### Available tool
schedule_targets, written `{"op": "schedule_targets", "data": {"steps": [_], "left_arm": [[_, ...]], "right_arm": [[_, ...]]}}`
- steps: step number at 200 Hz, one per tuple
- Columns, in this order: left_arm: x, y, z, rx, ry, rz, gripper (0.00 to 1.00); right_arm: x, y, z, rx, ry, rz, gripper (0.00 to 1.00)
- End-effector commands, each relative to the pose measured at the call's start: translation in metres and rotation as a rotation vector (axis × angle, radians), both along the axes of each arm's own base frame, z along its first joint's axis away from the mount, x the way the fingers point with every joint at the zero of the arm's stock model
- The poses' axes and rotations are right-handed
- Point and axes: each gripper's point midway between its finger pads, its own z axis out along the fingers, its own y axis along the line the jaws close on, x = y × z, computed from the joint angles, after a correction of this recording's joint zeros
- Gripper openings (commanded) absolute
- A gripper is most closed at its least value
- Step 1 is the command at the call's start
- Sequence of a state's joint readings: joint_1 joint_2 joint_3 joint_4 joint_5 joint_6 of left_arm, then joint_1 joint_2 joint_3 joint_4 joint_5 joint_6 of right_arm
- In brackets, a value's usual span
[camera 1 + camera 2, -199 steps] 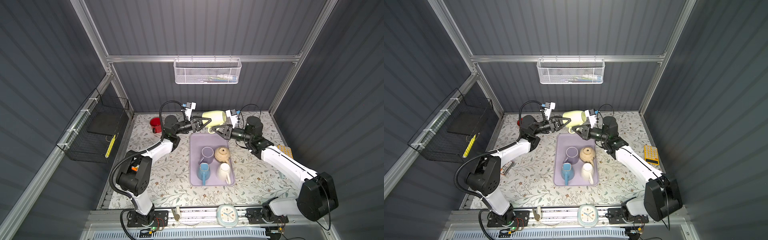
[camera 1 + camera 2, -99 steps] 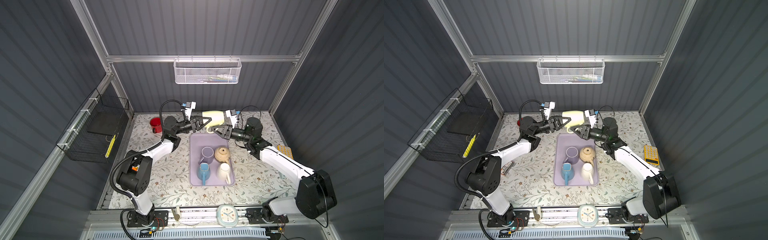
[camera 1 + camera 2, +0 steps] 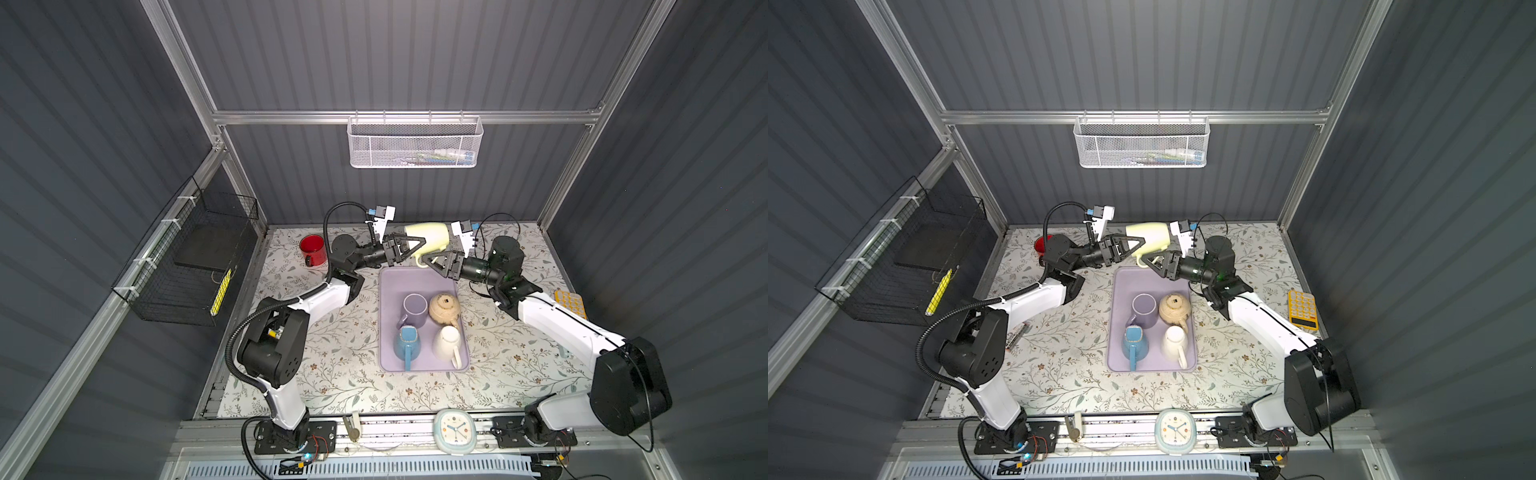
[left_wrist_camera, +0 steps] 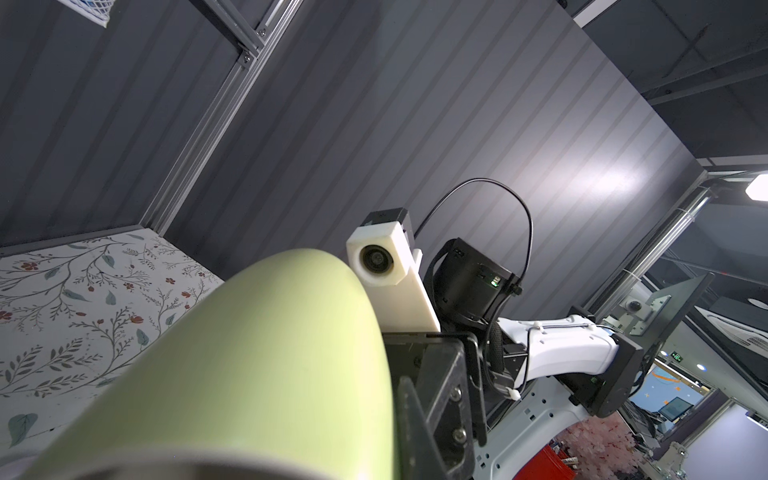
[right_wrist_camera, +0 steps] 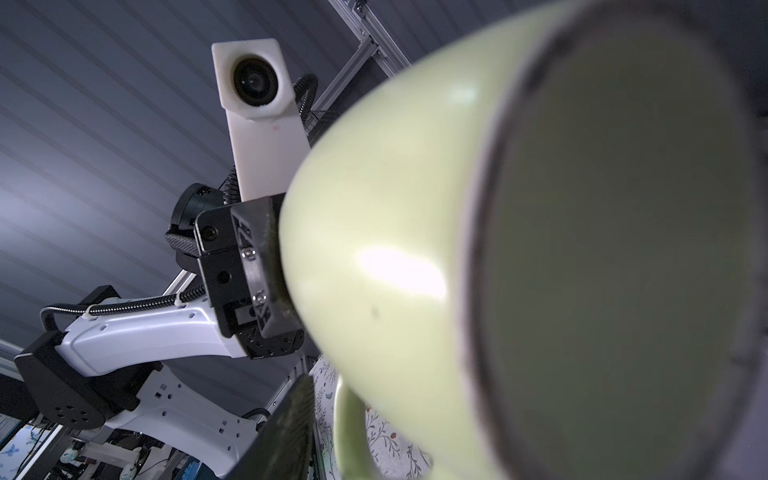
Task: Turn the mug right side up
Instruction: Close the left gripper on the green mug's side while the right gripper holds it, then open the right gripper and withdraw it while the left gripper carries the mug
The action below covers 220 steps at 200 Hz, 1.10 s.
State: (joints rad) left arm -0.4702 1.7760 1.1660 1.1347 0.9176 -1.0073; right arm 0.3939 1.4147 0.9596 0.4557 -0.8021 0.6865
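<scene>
The pale green mug [image 3: 430, 236] [image 3: 1150, 237] hangs on its side in the air above the back edge of the purple tray [image 3: 388, 278]. Its mouth faces the left arm and its handle [image 5: 349, 428] points down. My left gripper [image 3: 419, 245] [image 3: 1139, 245] is shut on the mug's mouth end; in the left wrist view one finger [image 4: 432, 399] lies against the mug [image 4: 249, 353]. My right gripper [image 3: 433, 260] [image 3: 1151, 262] is open just below the mug [image 5: 395, 249], one finger [image 5: 291, 428] standing apart from the handle.
In the tray stand a purple mug [image 3: 414, 309], a tan pot [image 3: 444, 309], a blue mug [image 3: 406, 343] and a white mug [image 3: 446, 343]. A red mug [image 3: 312, 249] sits back left, a yellow calculator [image 3: 1302, 309] right. A black wire basket [image 3: 187, 257] hangs left.
The left gripper has closed on the mug's mouth end. The right gripper has opened and let go of the handle. The mug has stayed in the air between them.
</scene>
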Motion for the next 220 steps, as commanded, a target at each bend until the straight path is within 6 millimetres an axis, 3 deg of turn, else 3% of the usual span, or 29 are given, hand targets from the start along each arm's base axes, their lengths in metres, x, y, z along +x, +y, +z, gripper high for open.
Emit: {"op": "schedule_targets", "data": {"steps": [1, 130, 220], "left_arm": [[0.009, 0.011, 0.006, -0.016, -0.037, 0.058, 0.0], [0.02, 0.037, 0.016, 0.058, -0.064, 0.169, 0.0], [0.042, 0.059, -0.011, 0.461, -0.063, 0.384, 0.0]], "right_arm": [[-0.006, 0.003, 0.009, 0.003, -0.07, 0.024, 0.47], [0.002, 0.0, -0.014, -0.052, -0.042, -0.01, 0.54], [0.006, -0.005, -0.026, -0.092, -0.026, -0.029, 0.55]]}}
